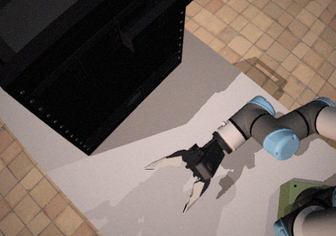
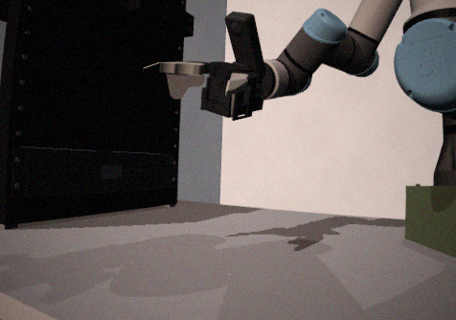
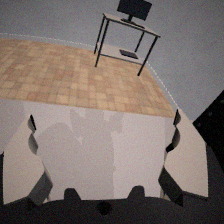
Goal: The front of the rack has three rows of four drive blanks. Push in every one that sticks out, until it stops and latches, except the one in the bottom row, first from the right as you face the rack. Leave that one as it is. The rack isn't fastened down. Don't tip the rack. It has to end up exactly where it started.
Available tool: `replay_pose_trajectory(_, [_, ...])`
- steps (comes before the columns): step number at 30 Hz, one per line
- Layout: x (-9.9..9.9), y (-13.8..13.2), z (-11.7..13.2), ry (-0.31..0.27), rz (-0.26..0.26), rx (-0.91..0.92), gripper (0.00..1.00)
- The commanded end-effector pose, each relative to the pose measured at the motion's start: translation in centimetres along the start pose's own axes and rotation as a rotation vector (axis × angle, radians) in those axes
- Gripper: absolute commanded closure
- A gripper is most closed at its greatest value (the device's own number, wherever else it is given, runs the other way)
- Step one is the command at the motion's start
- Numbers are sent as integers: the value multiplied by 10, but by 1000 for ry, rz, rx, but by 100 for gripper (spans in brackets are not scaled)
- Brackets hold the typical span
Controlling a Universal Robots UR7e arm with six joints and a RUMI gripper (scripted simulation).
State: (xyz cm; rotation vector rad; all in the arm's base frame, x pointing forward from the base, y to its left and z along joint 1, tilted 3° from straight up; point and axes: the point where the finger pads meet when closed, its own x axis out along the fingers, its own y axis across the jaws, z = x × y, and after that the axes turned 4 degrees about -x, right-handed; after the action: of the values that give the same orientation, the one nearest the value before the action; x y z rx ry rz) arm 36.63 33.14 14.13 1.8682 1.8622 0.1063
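The black rack stands at the back left of the table, its dark front face turned toward the arm. The face is so dark that I cannot make out the single drive blanks or which ones stick out. My gripper is open wide and empty. It hangs in the air well in front of the rack, at about the height of the upper half, apart from the face. In the wrist view only a dark corner of the rack shows at the right edge.
The pale table top carries the rack and the arm's green base block at the right. Tiled floor surrounds the table. A desk with a monitor stands far off.
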Motion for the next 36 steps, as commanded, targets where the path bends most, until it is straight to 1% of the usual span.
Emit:
replay_pose_trajectory(1, [-34,37,8,-102,115,-68,0])
replay_pose_trajectory(6, [-73,73,10,-195,229,-141,0])
replay_pose_trajectory(8, [-73,73,10,-195,229,-141,0])
replay_pose_trajectory(12, [-112,101,6,-285,335,-210,0])
replay_pose_trajectory(20, [-177,137,-10,-437,504,-328,0])
replay_pose_trajectory(23, [-200,147,-19,-495,563,-374,0])
replay_pose_trajectory(25, [-200,147,-19,-495,563,-374,0])
replay_pose_trajectory(31, [-247,160,-43,-626,684,-478,0])
replay_pose_trajectory(36, [-275,164,-63,-727,765,-561,0])
